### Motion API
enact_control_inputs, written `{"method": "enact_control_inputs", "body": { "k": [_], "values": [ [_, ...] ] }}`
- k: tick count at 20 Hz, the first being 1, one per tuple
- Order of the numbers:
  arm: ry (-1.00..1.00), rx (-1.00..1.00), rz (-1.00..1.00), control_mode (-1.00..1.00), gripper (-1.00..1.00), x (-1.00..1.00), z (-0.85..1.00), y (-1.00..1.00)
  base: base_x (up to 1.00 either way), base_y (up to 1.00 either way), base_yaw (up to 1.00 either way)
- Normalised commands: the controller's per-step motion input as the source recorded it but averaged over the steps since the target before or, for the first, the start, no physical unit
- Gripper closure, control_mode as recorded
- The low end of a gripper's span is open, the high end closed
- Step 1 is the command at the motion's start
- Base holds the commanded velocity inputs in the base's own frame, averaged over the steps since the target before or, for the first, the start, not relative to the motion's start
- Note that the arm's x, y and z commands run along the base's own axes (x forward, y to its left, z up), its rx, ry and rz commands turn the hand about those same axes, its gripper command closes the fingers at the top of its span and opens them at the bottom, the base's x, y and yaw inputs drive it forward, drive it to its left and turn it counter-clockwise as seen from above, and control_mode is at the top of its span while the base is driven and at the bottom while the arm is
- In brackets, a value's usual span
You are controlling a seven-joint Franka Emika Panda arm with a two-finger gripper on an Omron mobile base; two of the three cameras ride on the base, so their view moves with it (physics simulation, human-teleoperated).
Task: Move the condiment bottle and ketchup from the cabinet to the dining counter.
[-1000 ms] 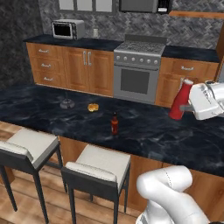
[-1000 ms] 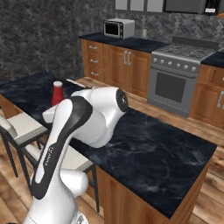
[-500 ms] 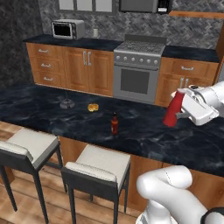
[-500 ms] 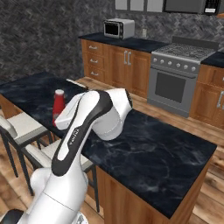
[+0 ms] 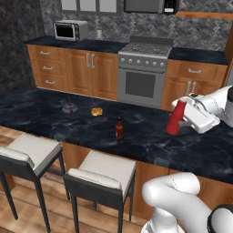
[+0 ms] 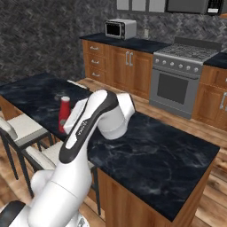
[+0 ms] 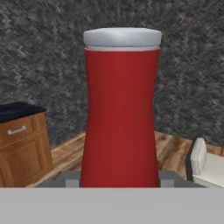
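the gripper (image 5: pixel 183 119) is clamped on the ketchup (image 5: pixel 175 117), which hangs tilted over the right part of the dining counter (image 5: pixel 54 113); whether its base touches the top cannot be told. the condiment bottle (image 5: pixel 119 129) already stands upright near the middle of that counter, well apart from the ketchup. to do this step well, it seems best to level the bottle first, lower it straight until the base sits flat on bare marble, part the jaws only then, and draw back without brushing the pale cap (image 7: pixel 122 38).
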Motion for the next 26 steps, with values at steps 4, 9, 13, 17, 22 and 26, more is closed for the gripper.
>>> {"method": "enact_control_inputs", "body": {
  "k": [4,9,13,17,22,26],
  "values": [
    [0.00,-0.01,-0.03,-1.00,1.00,0.25,-0.25,0.05,0.00,0.00,0.00],
    [0.02,-0.10,-0.03,-1.00,1.00,0.31,-0.20,0.03,0.00,0.00,0.00],
    [0.01,-0.11,0.00,-1.00,1.00,0.34,-0.25,0.02,0.00,0.00,0.00],
    [0.00,-0.11,0.00,-1.00,1.00,0.30,-0.33,0.08,0.00,0.00,0.00],
    [0.00,-0.04,0.00,-1.00,1.00,0.28,-0.36,0.14,0.00,0.00,0.00],
    [-0.04,0.00,0.00,-1.00,1.00,0.20,-0.39,0.11,0.00,0.00,0.00]
  ]
}}
